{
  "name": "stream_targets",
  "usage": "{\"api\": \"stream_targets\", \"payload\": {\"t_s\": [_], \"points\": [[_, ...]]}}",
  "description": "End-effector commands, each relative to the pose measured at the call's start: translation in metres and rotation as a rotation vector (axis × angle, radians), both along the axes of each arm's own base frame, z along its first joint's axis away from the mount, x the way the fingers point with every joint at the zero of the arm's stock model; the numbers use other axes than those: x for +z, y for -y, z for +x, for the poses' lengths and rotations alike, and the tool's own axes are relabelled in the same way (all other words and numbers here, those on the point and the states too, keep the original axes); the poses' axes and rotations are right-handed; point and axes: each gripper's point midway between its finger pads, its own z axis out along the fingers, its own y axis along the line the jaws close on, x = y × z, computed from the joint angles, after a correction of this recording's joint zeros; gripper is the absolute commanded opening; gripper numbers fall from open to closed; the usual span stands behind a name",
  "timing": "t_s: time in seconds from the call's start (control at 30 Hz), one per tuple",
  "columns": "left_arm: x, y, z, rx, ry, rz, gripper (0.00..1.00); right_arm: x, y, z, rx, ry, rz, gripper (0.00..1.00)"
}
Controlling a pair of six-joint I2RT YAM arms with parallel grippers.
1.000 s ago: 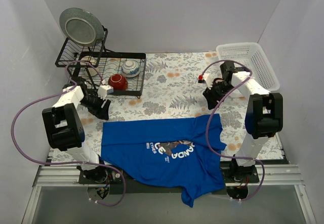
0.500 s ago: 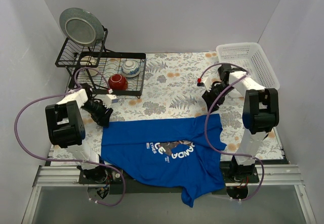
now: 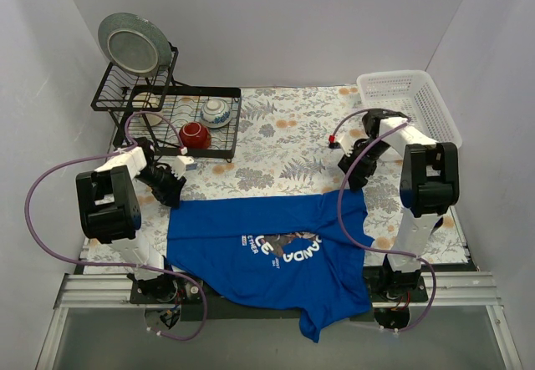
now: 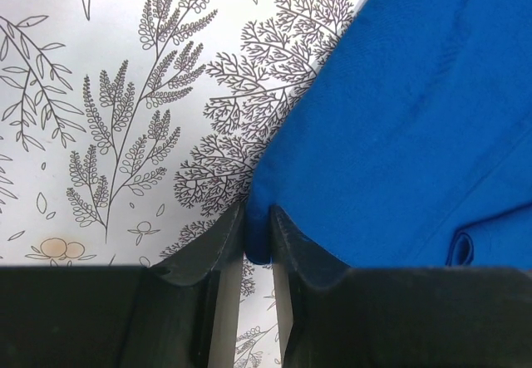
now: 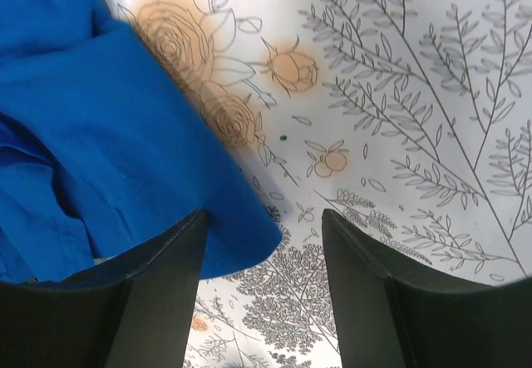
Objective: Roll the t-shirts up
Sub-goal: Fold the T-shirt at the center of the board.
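The royal-blue t-shirt (image 3: 267, 245) lies spread on the floral table cover, graphic side up, its lower part hanging over the near edge. My left gripper (image 3: 173, 195) is at the shirt's far left corner and is closing on that corner (image 4: 259, 231); the cloth is between the two black fingers. My right gripper (image 3: 355, 179) is open at the shirt's far right corner. In the right wrist view the blue corner (image 5: 241, 235) lies between the spread fingers, beside the left finger, with the gripper (image 5: 264, 223) not closed on it.
A black wire dish rack (image 3: 167, 111) with a grey plate (image 3: 134, 43), a red bowl (image 3: 195, 134) and a white bowl (image 3: 216, 111) stands at the back left. A white plastic basket (image 3: 414, 103) stands at the back right. Purple cables loop beside both arms.
My left gripper has moved down to the shirt's far left corner and is closing on it. My right gripper has come down toward the shirt's far right corner.
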Motion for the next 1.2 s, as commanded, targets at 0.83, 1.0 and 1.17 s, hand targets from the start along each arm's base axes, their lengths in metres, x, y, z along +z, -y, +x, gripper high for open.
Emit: {"api": "stream_targets", "payload": {"t_s": [0.83,1.0,1.17], "points": [[0.055,-0.009,0.086,0.152,0.362,0.038,0.0,0.037,0.022,0.069,-0.115,0.268,0.045,0.01],[0.089,-0.017,0.106,0.215,0.497,0.076,0.0,0.064,0.038,0.085,-0.17,0.388,0.048,0.01],[0.099,-0.015,0.1,0.233,0.555,0.062,0.0,0.064,0.04,0.08,-0.203,0.416,0.06,0.01]]}}
